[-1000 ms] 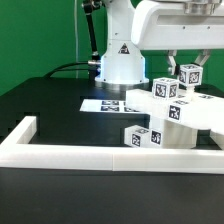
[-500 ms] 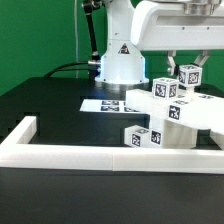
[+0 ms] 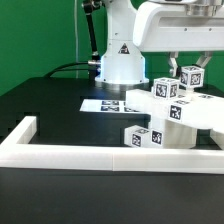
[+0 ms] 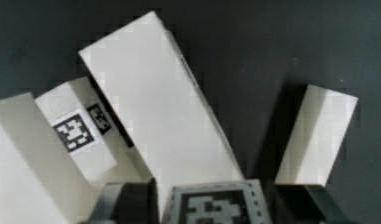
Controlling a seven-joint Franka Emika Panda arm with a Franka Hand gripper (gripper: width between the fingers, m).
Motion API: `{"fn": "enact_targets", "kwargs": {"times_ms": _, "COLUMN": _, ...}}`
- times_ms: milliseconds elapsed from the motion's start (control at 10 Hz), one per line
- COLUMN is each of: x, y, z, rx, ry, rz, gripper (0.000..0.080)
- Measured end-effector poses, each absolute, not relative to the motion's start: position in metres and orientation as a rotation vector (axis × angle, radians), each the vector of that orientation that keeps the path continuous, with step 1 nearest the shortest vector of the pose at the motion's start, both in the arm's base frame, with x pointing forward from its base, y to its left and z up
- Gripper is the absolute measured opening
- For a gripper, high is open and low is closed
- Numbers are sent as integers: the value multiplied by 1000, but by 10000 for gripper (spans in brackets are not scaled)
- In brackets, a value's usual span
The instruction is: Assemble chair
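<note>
Writing: no words can be read; only black-and-white square tags on the chair (image 3: 172, 112) pieces and on the marker board (image 3: 108, 103).
Gripper (image 3: 183, 72): about half closed, holding a tagged white block (image 3: 190, 76) at the top of the chair pieces.
Chair: on the black table (image 3: 50, 105), at the exterior view's right, directly under the gripper, inside the white border frame (image 3: 90, 153).
Robot base (image 3: 120, 62): behind the marker board.

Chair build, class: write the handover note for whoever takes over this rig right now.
Gripper: shut on a tagged chair part, held above the pile.
Chair pieces: clustered at the exterior view's right, inside the white border frame; one tagged block sits in front.
Marker board: flat near the arm's base.
Done: no finished chair visible.
Left: place the held part, then continue joining pieces.
</note>
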State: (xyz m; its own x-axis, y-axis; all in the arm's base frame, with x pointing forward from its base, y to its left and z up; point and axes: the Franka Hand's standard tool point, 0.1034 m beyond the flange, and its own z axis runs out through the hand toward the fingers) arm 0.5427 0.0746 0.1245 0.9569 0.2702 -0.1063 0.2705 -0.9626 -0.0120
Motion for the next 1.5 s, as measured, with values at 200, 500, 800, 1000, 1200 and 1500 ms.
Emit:
{"fn": "enact_targets", "kwargs": {"times_ms": 200, "x": 542, "y": 74, "z": 122, "rx": 3102, "ry": 428, "rz": -172, "gripper": 294}}
{"fn": "enact_targets", "kwargs": {"times_ms": 500, "x": 543, "y": 71, "z": 118, "rx": 3100, "ry": 425, "rz": -157, "gripper": 294}}
{"fn": "enact_targets", "kwargs": {"times_ms": 800, "x": 543, "y": 71, "z": 119, "rx": 3100, "ry": 424, "rz": -157, "gripper": 294}}
{"fn": "enact_targets", "kwargs": {"times_ms": 1000, "x": 543, "y": 71, "z": 119, "rx": 3100, "ry": 424, "rz": -157, "gripper": 294}}
{"fn": "enact_targets", "kwargs": {"times_ms": 1200, "x": 543, "y": 71, "z": 119, "rx": 3100, "ry": 424, "rz": -157, "gripper": 294}}
{"fn": "enact_targets", "kwargs": {"times_ms": 1500, "x": 543, "y": 71, "z": 119, "rx": 3101, "ry": 415, "rz": -157, "gripper": 294}}
